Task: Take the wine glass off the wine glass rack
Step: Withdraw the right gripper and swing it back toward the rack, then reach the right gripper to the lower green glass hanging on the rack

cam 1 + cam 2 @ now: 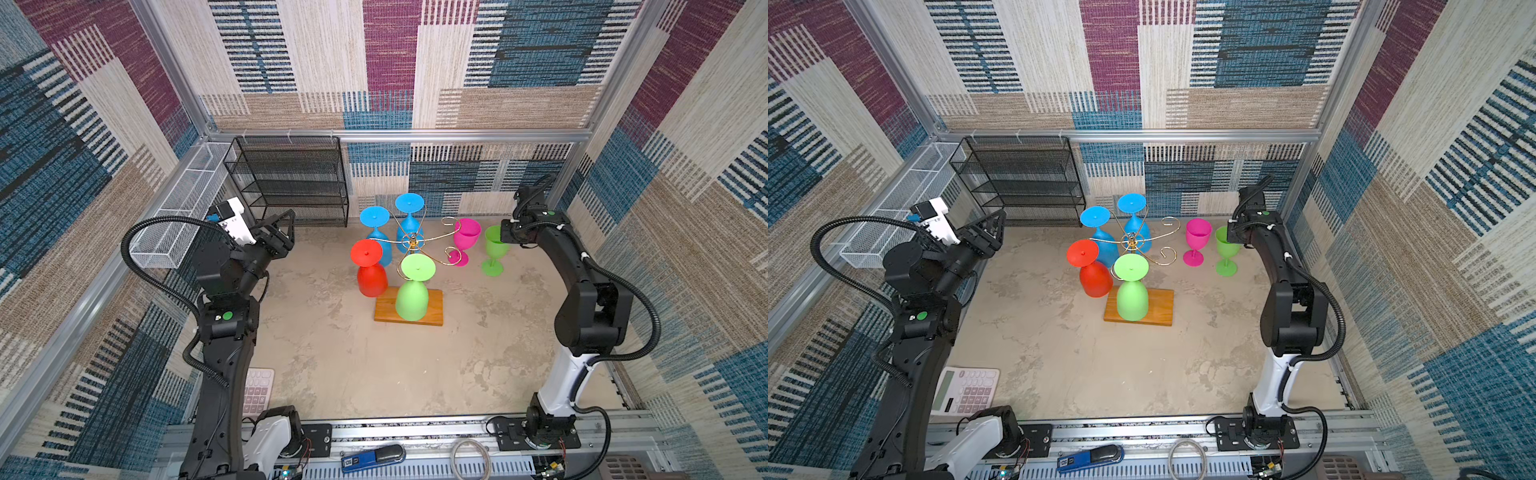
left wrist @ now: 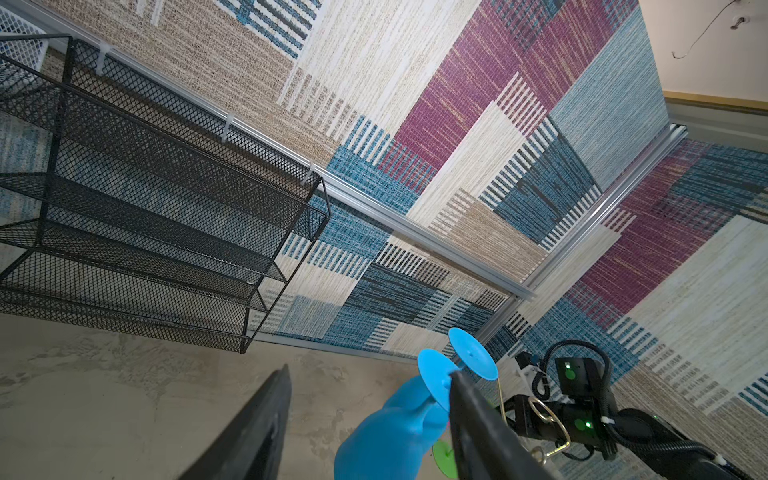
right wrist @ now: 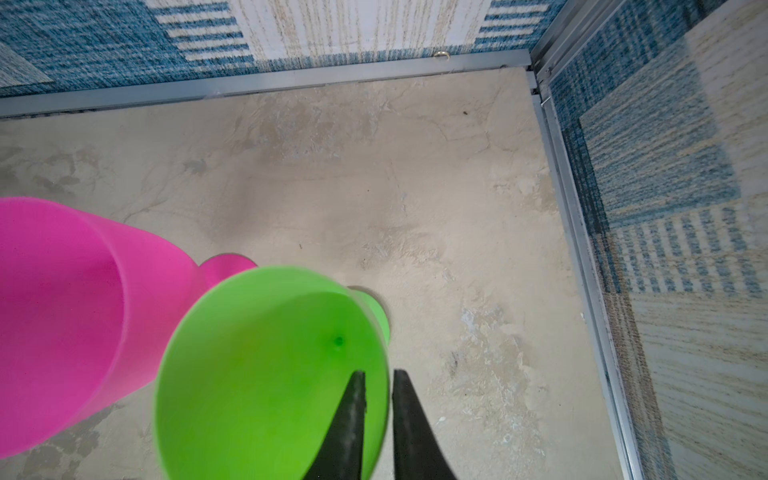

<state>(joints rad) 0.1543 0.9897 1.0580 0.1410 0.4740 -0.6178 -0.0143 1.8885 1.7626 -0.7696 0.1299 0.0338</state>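
in a top view we see the wine glass rack [image 1: 412,241] mid-surface, the green wine glass [image 1: 494,249] upright off it, toward the far right corner. left wrist: left tool [image 2: 370,372] apart. right wrist: right tool [image 3: 379,372] straddles the glass's rim; grip we cannot tell.

A: Entry one, type of place?
B: Robot test cell, laboratory.
A: Evidence listed?
B: Aluminium frame [image 1: 399,135], hung with patterned fabric panels [image 1: 390,54]; mottled tabletop [image 1: 374,374]; left arm [image 1: 226,374] and right arm [image 1: 590,316], black, mounted on a slotted front rail [image 1: 415,434]; coiled cable [image 1: 469,457] and exposed wiring [image 1: 306,449] along that rail.
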